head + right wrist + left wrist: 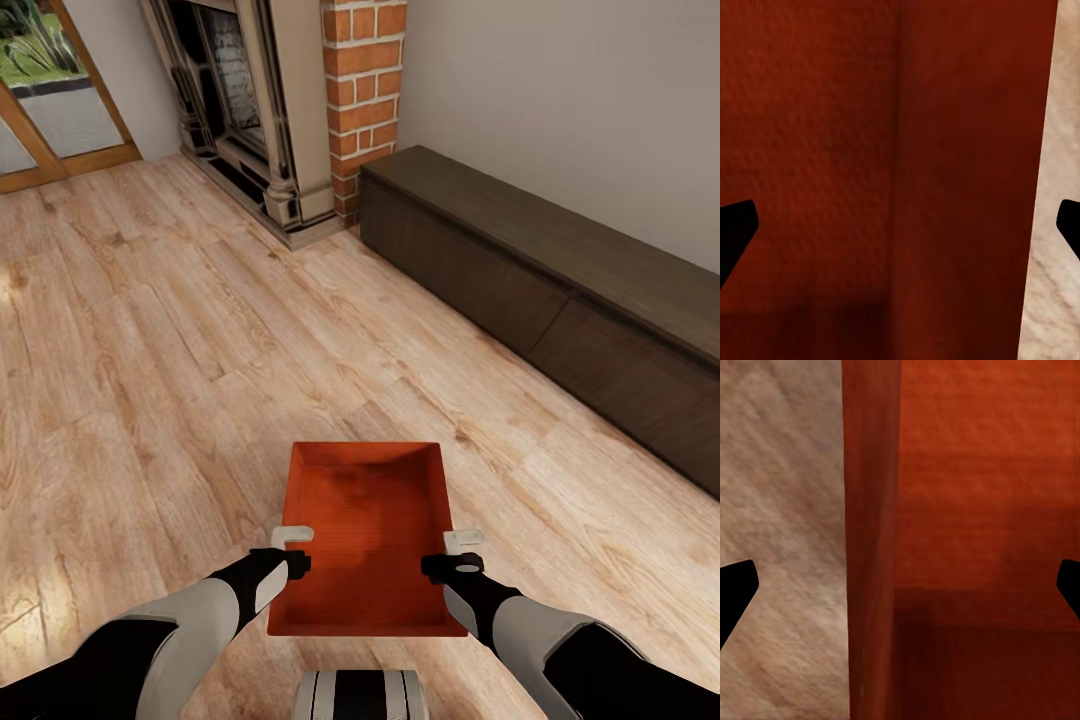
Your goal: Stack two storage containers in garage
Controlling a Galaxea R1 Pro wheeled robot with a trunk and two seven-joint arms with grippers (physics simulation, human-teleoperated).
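No writing, brand or label can be read on anything here. One orange-red bin [365,535] shows, lidless and with nothing in it, resting in front of the robot on the wood-plank floor [150,350] of the living room. Two grippers flank it: the left gripper [291,550] sits at the bin's left wall, the right gripper [462,553] at its right wall, both near the end closest to the robot. In the left wrist view the bin's thin wall [870,540] runs between two dark fingertips [735,592] that stand spread, one outside over the floor, one inside over the ribbed bottom; they straddle the wall, but I cannot tell whether they pinch it. The right wrist view shows the same: fingertips [735,232] apart on either side of the wall [1039,180], contact unclear. Beyond stand one brick fireplace [300,110], one long dark cabinet [560,290] along the wall, and one wood-framed glass door [50,90].
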